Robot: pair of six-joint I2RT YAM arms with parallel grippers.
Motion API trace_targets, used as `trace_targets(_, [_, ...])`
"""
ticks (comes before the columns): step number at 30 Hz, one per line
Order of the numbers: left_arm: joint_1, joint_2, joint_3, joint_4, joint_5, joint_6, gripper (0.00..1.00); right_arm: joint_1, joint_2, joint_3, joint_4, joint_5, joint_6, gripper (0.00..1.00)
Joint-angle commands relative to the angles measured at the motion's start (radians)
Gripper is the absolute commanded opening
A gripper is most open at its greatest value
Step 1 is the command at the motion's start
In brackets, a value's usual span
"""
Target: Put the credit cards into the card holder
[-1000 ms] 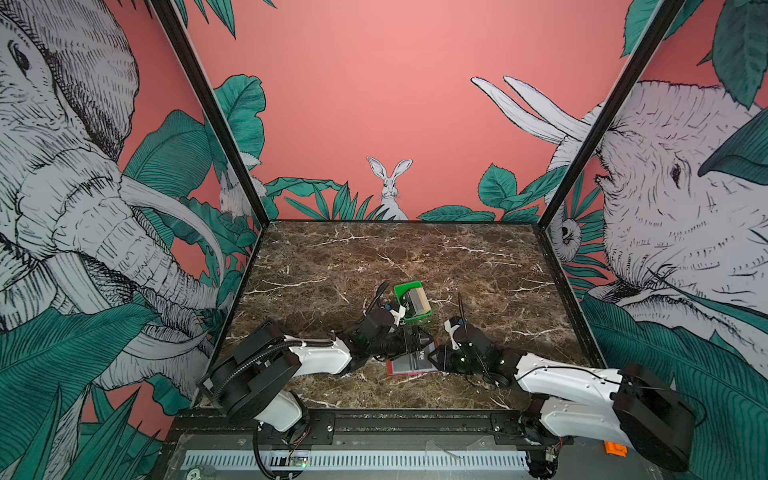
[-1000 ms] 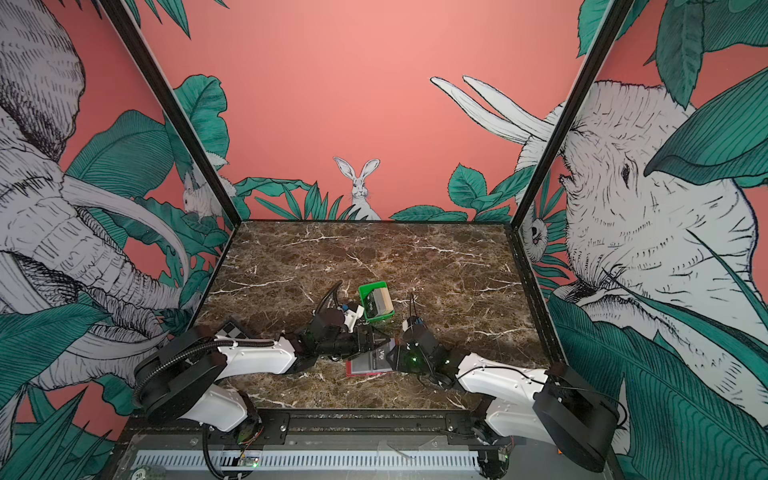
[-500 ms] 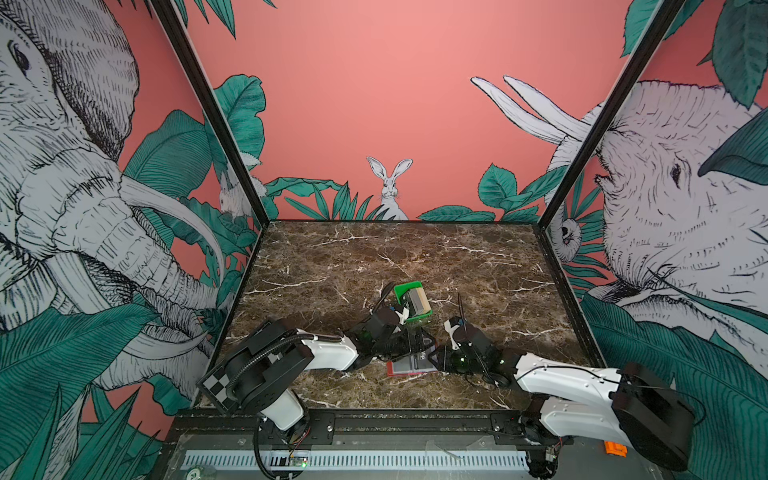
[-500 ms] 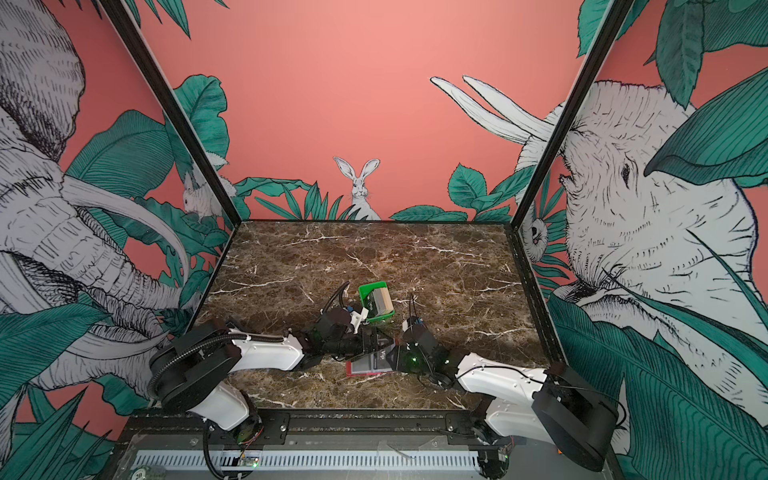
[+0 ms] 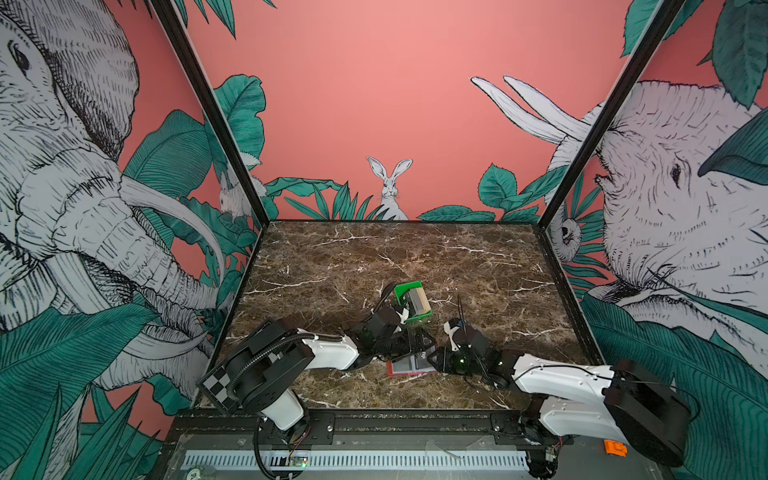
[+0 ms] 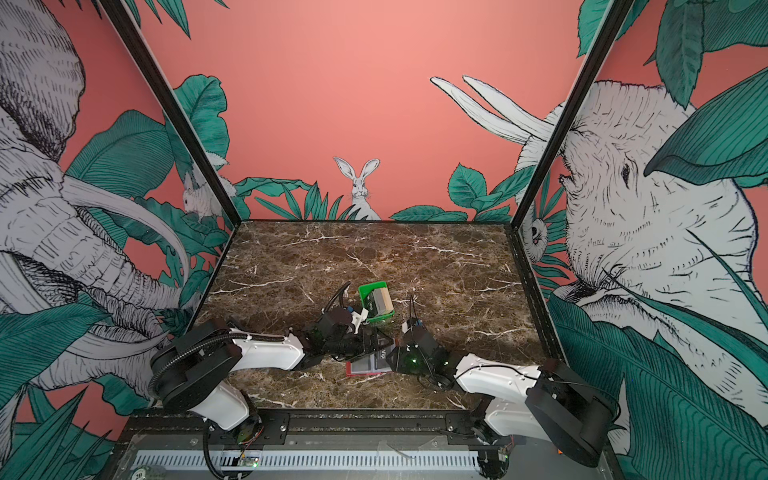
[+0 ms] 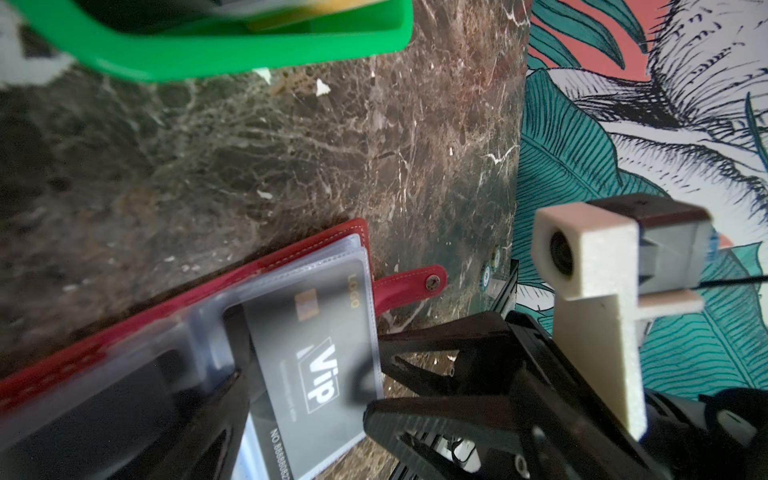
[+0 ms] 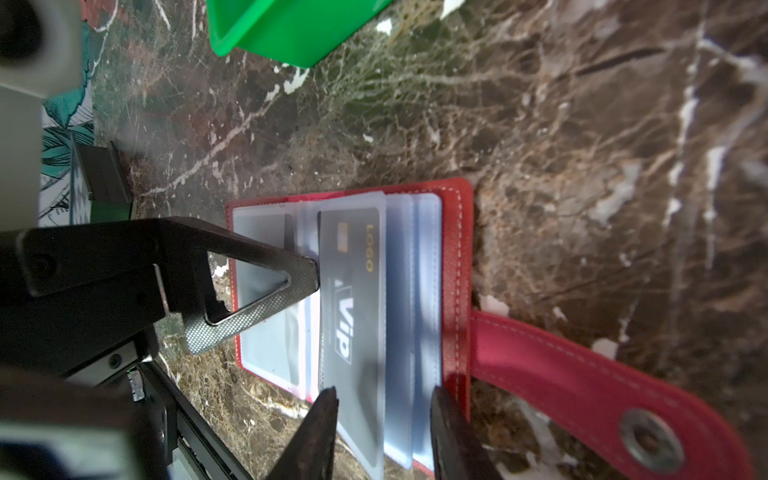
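Black and spread wide, your left gripper [image 5: 409,344] reaches in from the left; 1 of its fingers [image 8: 303,276] sets its tip on the open card holder [image 8: 457,257], touching the long edge of a dark VIP card [image 8: 353,266]. Behind the gripper, the green tray [image 5: 404,289] holds a stack of cards [image 5: 417,301], grey and beige. The holder lies flat on the marble table [image 5: 478,266] near the front middle, clear sleeves fanned, snap tab [image 8: 582,382] stretched out on the stone; the VIP card lies among those sleeves. On the right, your right gripper [image 8: 384,401] stands narrow, 1 jaw either side of the card's near end; you cannot tell whether it pinches.
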Motion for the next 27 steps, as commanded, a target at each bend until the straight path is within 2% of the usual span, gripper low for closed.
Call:
trace_targets(1, [-0.009,0.002,-0.014,-0.067,-0.02,-0.01,0.99,-0.003,-0.019,-0.004,0.032,0.007,0.0,0.36])
trace_targets(10, [-0.01,0.025,-0.02,-0.023,-0.019,-0.021,0.99,-0.002,-0.11,-0.019,-0.004,0.048,-0.013,0.36])
trace_targets(21, [-0.012,0.036,-0.018,0.009,-0.017,-0.031,0.99,-0.002,-0.031,-0.017,0.058,0.016,-0.006,0.33])
trace_targets(27, [-0.013,0.031,-0.021,0.004,-0.019,-0.028,0.99,-0.002,-0.021,-0.025,0.095,0.006,-0.007,0.28])
